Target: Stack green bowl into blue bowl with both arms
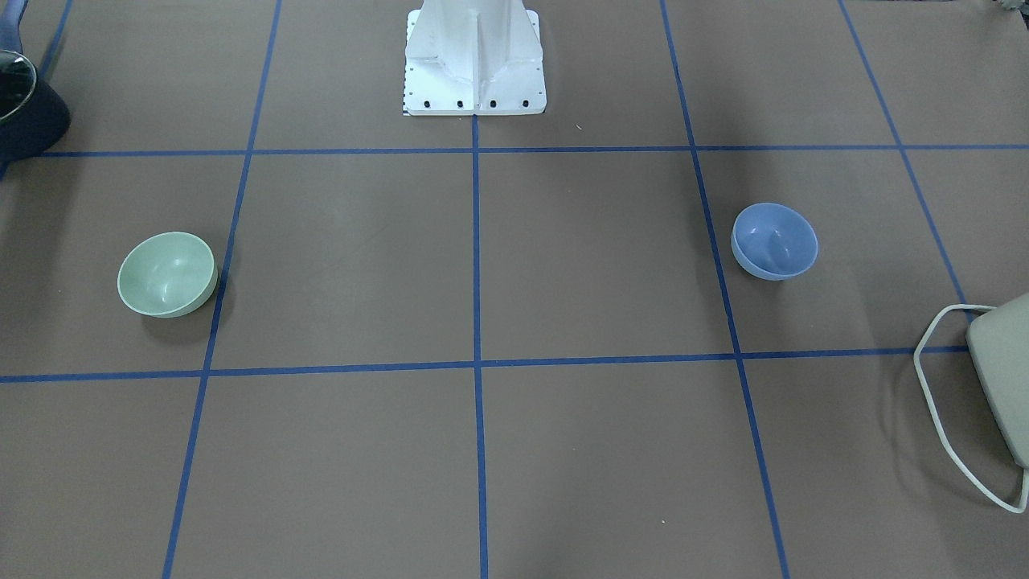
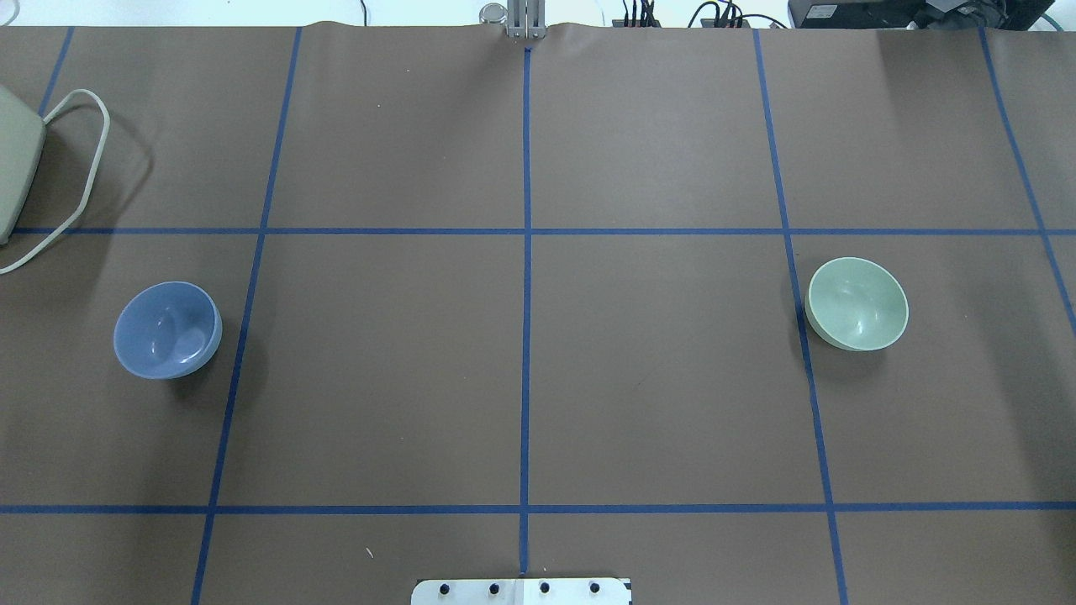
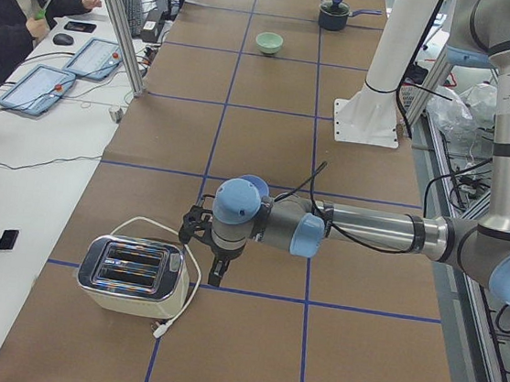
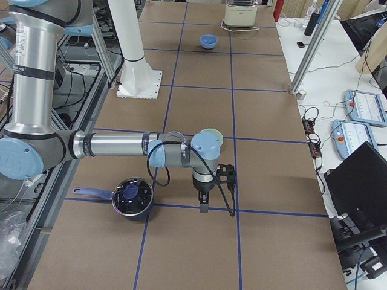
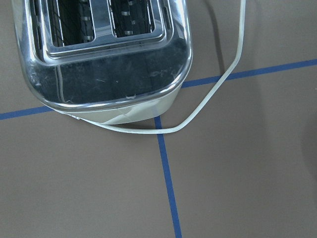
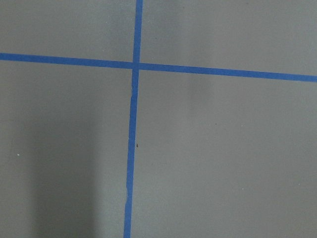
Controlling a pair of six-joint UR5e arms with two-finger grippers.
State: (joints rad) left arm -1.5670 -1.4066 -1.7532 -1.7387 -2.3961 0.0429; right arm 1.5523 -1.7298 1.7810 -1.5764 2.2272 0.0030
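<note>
The green bowl (image 1: 167,273) stands upright and empty on the brown table, on the robot's right side (image 2: 857,303). The blue bowl (image 1: 774,240) stands upright and empty on the robot's left side (image 2: 167,329). The two bowls are far apart. My left gripper (image 3: 216,274) shows only in the exterior left view, pointing down next to a toaster and away from the blue bowl. My right gripper (image 4: 202,202) shows only in the exterior right view, pointing down over bare table away from the green bowl (image 4: 213,134). I cannot tell whether either gripper is open or shut.
A cream and chrome toaster (image 3: 130,274) with a white cord (image 5: 218,82) stands at the table's left end (image 2: 13,168). A dark pot with a glass lid (image 4: 132,196) stands at the right end (image 1: 24,104). The white pedestal (image 1: 474,56) is at the robot's side.
</note>
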